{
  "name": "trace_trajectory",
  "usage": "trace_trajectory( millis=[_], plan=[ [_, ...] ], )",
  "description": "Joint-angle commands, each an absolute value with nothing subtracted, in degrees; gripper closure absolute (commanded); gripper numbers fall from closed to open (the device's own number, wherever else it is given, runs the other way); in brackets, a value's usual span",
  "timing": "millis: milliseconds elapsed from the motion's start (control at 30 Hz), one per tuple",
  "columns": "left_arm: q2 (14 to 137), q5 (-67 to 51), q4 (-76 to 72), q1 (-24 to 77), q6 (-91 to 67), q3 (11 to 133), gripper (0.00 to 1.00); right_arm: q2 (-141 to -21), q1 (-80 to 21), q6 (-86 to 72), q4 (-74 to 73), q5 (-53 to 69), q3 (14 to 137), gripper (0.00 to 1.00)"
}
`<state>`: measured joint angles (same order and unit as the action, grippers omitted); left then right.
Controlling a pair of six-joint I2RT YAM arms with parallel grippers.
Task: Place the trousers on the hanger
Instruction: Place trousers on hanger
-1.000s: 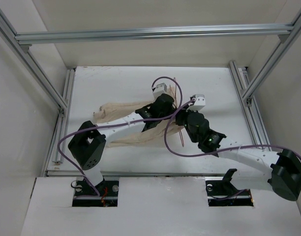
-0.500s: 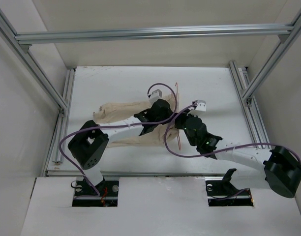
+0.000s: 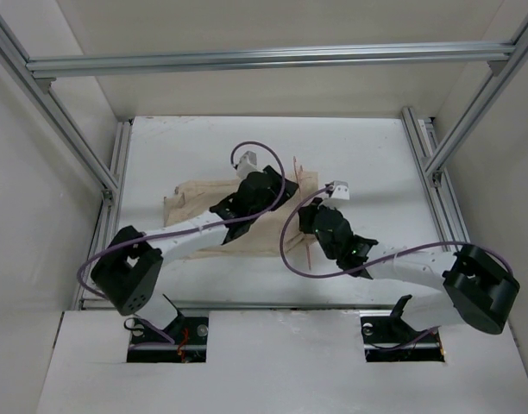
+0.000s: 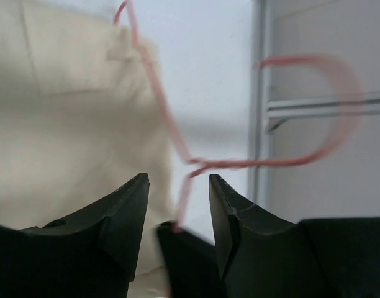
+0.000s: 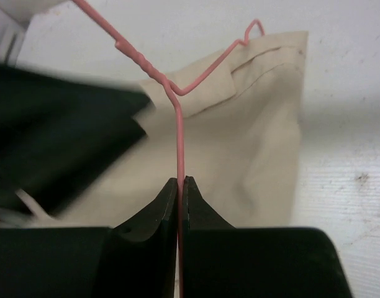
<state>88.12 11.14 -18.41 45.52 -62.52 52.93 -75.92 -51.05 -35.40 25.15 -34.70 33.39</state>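
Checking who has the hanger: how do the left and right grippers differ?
The left gripper stands open, the hanger's wire passing loose between its jaws; the right gripper is pinched shut on that wire. The left arm lies across the trousers; the right arm lies beside them. Both grippers face the same wire.

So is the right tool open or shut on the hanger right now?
Shut. In the right wrist view the two fingers of the right tool press together on the pink hanger wire, with no gap showing.
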Motion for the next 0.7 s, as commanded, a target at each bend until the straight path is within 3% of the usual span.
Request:
trace_trajectory(
  millis=[0, 433, 667],
  plan=[
    [82.01, 11.16, -25.32, 43.9, -64.86, 52.47, 0.59, -77.34, -52.69, -35.34, 28.12, -33.48, 33.13, 1.0],
    [82.53, 9.84, -11.87, 47.06, -54.15, 54.49, 0.63, -78.14, -53.3, -34.37, 27.51, -34.19, 33.93, 1.0],
    [89.89, 11.08, -9.14, 47.16, -47.74, 62.3, 0.53, -76.82, -53.3, -33.49, 27.07, -33.84, 34.28, 1.0]
  ],
)
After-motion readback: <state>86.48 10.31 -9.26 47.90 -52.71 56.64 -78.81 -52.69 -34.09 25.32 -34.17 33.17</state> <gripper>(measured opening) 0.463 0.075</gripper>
